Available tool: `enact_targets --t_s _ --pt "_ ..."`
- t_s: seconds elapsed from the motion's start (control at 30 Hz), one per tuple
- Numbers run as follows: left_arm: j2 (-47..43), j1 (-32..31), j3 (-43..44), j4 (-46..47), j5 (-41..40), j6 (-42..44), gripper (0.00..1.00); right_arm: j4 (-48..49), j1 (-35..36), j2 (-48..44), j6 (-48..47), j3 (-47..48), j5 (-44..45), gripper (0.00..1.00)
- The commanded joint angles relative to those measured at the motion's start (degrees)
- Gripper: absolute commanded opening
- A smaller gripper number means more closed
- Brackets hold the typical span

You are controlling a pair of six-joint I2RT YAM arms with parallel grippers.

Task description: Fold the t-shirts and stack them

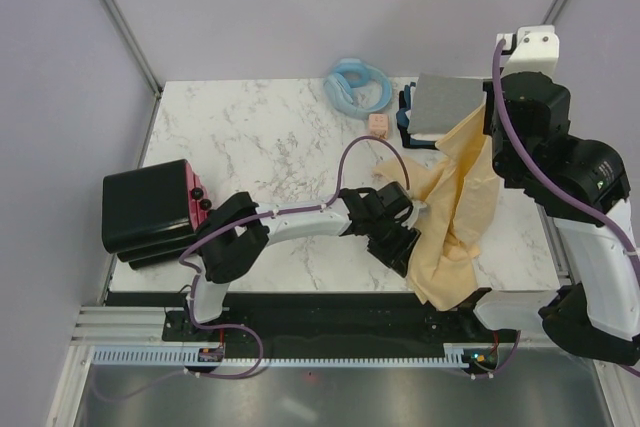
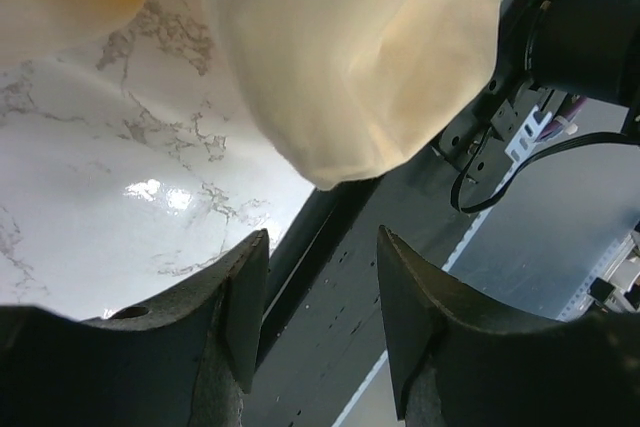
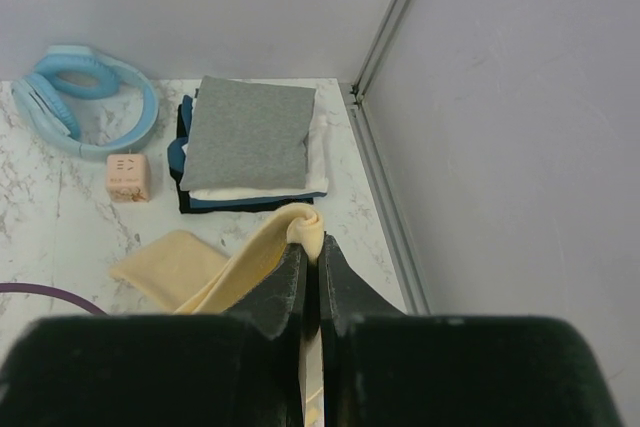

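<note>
Marble table (image 1: 260, 147), seen from above. The right gripper (image 3: 311, 247) is pinched tight on a cream shirt (image 1: 455, 217), which hangs draped from 2 to 5 o'clock. The left gripper (image 2: 320, 237) is half open and empty under the shirt's hem (by the table's front edge). A folded stack (image 3: 250, 147), grey on top, sits at 1 o'clock. A black box (image 1: 145, 202) is at 9 o'clock, its contents hidden.

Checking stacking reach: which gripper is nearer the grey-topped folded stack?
Right. The right gripper, pinching the yellow shirt, hangs high above the table; the left gripper, open, is farther off toward the near edge of the table.
</note>
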Motion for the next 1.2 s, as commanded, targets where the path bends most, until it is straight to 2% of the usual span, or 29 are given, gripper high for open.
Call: enact_targets --t_s 0.0,0.17,0.7,1.17 --pt "0.2 -0.9 0.2 5.7 0.6 -1.5 0.54 0.4 -0.9 -1.1 -1.3 -2.0 3.1 0.0" --pt "0.6 -1.8 0.6 8.1 -0.4 -2.5 0.54 1.7 -1.3 -2.6 -0.5 -4.5 1.9 0.0" --pt "8.0 -3.5 6.7 5.8 -3.2 -4.2 0.52 1.7 -1.4 -6.2 4.9 -11.8 -2.9 0.0" --pt "12.1 -5.0 9.5 5.8 -2.5 -5.1 0.53 1.8 -1.4 -7.0 5.2 -14.9 -4.3 0.0"
